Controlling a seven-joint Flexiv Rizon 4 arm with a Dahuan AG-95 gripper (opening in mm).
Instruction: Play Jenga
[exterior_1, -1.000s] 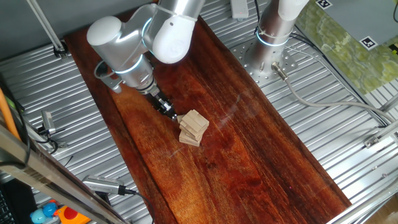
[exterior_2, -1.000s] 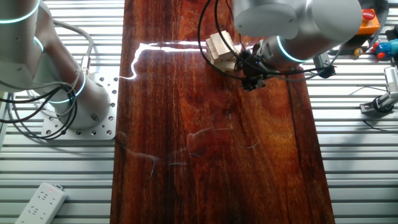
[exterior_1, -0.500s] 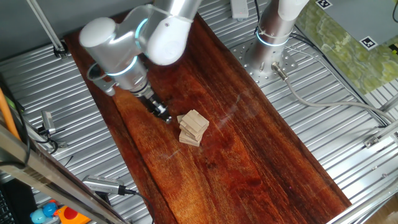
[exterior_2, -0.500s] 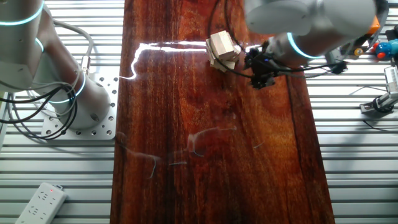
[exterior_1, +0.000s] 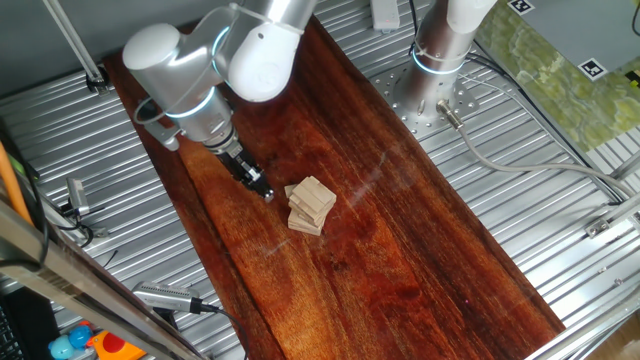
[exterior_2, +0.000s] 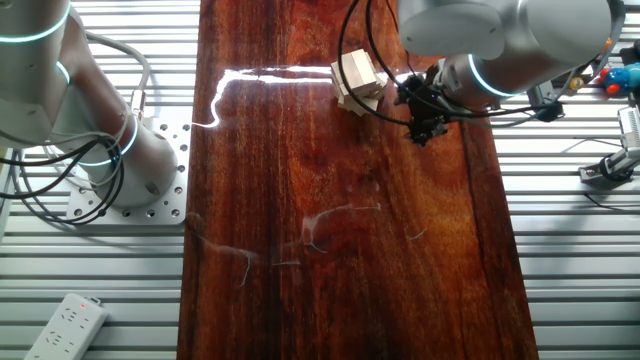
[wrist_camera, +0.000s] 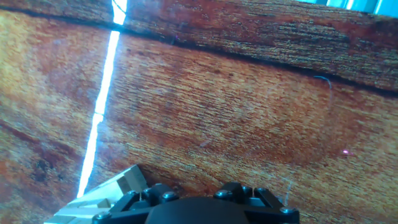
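Jenga (exterior_1: 311, 205) stood mid-board on the wooden table (exterior_1: 420, 260), a small crooked stack, with the gripper (exterior_1: 262, 190) just beside it and apart. From the other fixed view, the stack looked intact, no block lying free, so play seemed barely begun. Hand view caught only a block corner; the claw's opening I couldn't tell.

Counting it up: one small stack of pale wooden Jenga blocks (exterior_1: 311, 205), exact block count too small to tell. One black two-finger gripper (exterior_1: 263, 191), two silver robot arms (exterior_2: 60, 90), one white power strip (exterior_2: 66, 325).
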